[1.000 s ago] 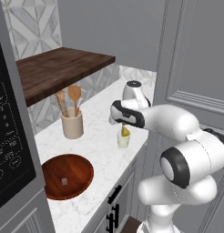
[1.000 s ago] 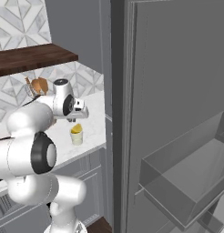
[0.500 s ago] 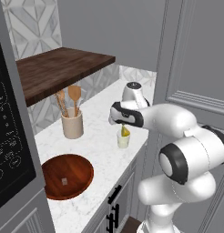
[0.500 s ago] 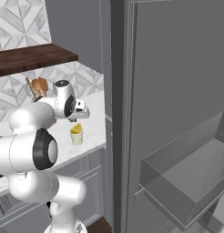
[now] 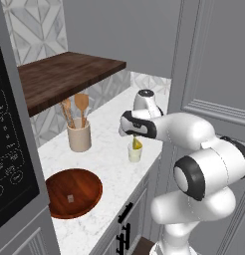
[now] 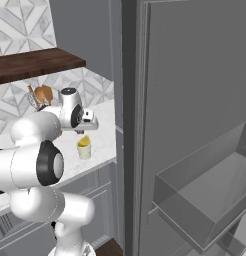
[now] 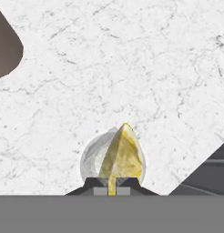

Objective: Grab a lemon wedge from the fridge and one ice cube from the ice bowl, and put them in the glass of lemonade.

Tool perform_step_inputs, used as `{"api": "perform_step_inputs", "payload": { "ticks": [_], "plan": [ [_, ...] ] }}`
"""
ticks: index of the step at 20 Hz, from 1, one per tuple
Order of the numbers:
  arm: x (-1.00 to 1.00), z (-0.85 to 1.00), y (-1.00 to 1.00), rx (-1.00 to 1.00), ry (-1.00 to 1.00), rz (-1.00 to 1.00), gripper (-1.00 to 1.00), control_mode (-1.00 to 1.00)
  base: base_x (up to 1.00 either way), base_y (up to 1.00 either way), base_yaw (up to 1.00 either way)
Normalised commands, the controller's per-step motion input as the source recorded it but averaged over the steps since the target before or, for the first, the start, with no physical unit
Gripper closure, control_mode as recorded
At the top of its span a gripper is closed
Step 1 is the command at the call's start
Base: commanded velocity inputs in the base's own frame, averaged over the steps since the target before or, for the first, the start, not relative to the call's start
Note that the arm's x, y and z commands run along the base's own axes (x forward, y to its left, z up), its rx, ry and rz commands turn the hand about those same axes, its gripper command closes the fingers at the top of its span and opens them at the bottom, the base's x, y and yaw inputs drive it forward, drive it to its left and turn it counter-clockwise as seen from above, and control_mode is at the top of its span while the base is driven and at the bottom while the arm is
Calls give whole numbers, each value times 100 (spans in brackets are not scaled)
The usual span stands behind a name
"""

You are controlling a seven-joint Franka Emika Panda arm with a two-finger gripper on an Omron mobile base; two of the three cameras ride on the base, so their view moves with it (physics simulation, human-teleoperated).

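My pincer [image 7: 112,190] hangs over the marble desk [image 7: 132,68], almost shut but empty above the lemon wedge [image 7: 120,157], whose point runs toward 12 o'clock in the hand view and away from my fingertips. The glass [image 7: 89,161] lies straight beneath: its round rim rings the wedge, showing at 9 o'clock of it. In the left base view the wedge [image 5: 137,144] sits at the mouth of the glass [image 5: 135,153], just under my pincer [image 5: 136,137]. From the right, the wedge [image 6: 84,142] tops the glass [image 6: 84,151] in the same line. I cannot tell whether its tip already touches the lemonade. To my mind, the drop is already made, and wedge and glass share one vertical axis. The ice bowl [image 5: 73,192] waits at 7 o'clock of the glass, well apart, with the pale ice cube [image 5: 70,198] on its floor. The fridge [image 6: 195,125] stands open at 3 o'clock in the right base view.
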Motion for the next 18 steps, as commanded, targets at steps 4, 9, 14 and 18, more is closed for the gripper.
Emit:
{"api": "perform_step_inputs", "payload": {
  "ticks": [4, 9, 14, 18],
  "plan": [
    [-7, -8, 0, 0, 0, 0, 100, -100, 0, 0, 0],
    [0, -9, 0, 0, 0, 0, -100, -100, 0, 0, 0],
    [0, -5, 0, 0, 0, 0, -100, -100, 0, 0, 0],
    [0, 0, 0, 0, 0, 0, -100, -100, 0, 0, 0]
  ]
}}
